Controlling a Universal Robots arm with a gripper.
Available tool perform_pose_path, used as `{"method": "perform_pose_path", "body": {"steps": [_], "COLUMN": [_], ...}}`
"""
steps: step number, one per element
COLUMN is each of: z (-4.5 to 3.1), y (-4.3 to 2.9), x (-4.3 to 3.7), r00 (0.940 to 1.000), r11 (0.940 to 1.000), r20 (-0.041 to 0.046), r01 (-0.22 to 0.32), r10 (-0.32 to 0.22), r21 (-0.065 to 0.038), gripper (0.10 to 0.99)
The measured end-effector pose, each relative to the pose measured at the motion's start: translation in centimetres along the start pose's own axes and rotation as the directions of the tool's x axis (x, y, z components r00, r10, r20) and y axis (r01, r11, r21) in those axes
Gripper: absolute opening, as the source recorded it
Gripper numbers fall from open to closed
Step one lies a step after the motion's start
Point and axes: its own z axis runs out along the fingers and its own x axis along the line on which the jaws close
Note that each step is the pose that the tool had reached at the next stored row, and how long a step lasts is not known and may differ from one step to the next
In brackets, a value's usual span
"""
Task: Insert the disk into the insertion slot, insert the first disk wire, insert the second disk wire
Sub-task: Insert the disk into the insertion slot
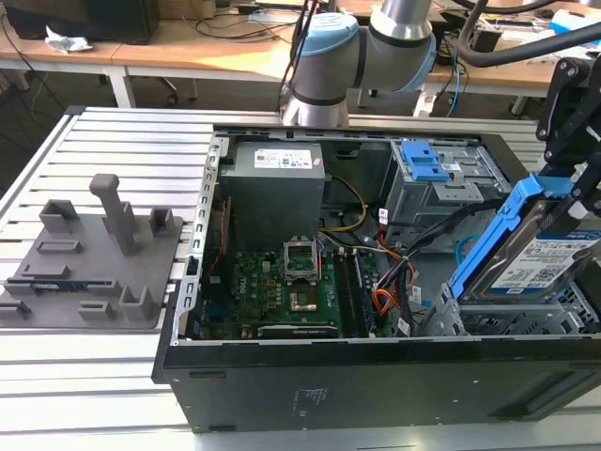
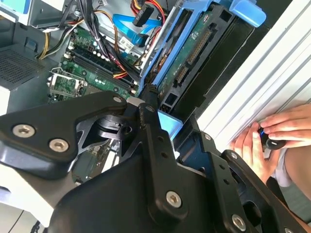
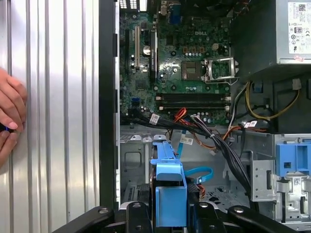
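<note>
Black computer case [image 1: 376, 381] lies open on a ribbed aluminium table [image 1: 94, 132] in the exterior view, with wooden desks [image 1: 188, 42] behind. At that view's right the gripper [image 1: 566, 193] pinches the disk [image 1: 535, 258], on edge with its white label [image 1: 549, 261] toward the camera, over the insertion slot [image 1: 575, 310]. In the second wrist view its blue frame [image 2: 170, 125] sits clamped beside the motherboard [image 2: 92, 68]; in the first wrist view a person's hand [image 3: 9, 116] rests over the table.

Robotics lab or workshop, likely. Ribbed silver aluminium-profile worktable [image 1: 103, 141] across frame. Open black desktop computer case [image 1: 376, 385] at centre. Grey moulded plastic fixture block [image 1: 94, 263] at left. Grey-and-blue robot arm joint [image 1: 324, 61] at top centre. Light wooden desks with loose cables [image 1: 188, 42] along top edge.
</note>
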Motion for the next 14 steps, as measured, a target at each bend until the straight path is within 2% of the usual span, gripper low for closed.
{"method": "perform_pose_path", "body": {"steps": [5, 11, 14], "z": [1.05, 2.88, 3.00], "y": [-0.03, -0.08, -0.09], "x": [0.04, 0.21, 0.21], "r00": [1.0000, 0.9998, 0.9998], "r11": [1.0000, 0.9998, 0.9998], "r20": [-0.0001, -0.0004, -0.0009], "r01": [0.004, 0.018, 0.021], "r10": [-0.004, -0.018, -0.021], "r21": [0.000, -0.001, -0.001], "gripper": [0.365, 0.365, 0.376]}}
